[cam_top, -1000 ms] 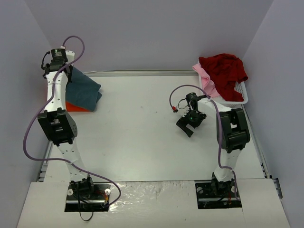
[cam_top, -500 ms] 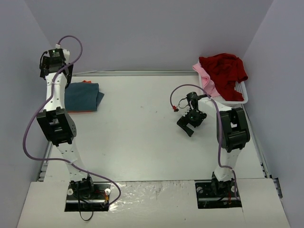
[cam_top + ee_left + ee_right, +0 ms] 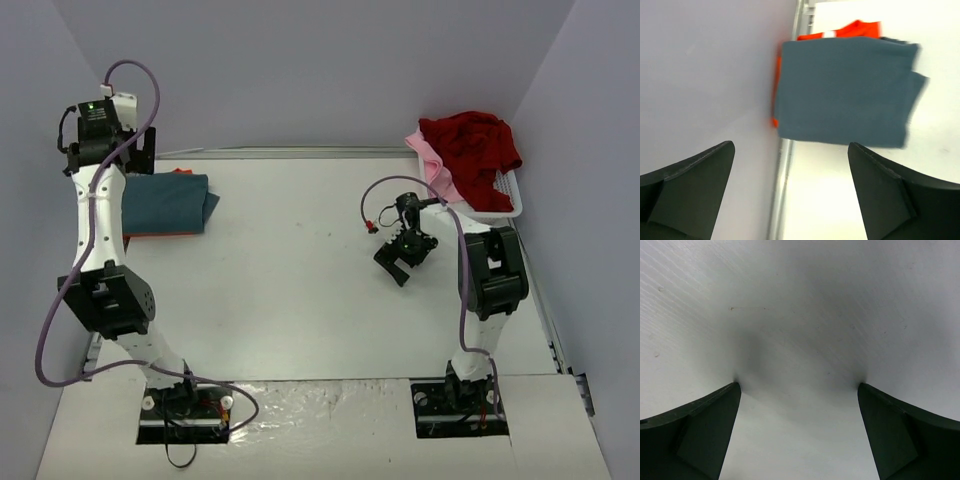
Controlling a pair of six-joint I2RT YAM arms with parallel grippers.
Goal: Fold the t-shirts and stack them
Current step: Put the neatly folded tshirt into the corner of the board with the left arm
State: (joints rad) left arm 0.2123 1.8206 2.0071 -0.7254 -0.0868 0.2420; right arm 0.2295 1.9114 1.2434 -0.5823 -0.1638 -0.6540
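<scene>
Basket (image 3: pixel 508 200) holds dark red t-shirt (image 3: pixel 470 145) over pink t-shirt (image 3: pixel 432 165); blue-grey t-shirt (image 3: pixel 165 205) lies far left of it. Left end effector (image 3: pixel 790 150), right end effector (image 3: pixel 799 386): released.

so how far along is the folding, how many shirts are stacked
Two of four look done: the folded blue-grey t-shirt lies on the orange t-shirt at the table's far left. Nothing is in hand; the left gripper hangs open above the stack and the right gripper is open over bare table. Left: the dark red t-shirt and pink t-shirt, crumpled in the basket.
</scene>
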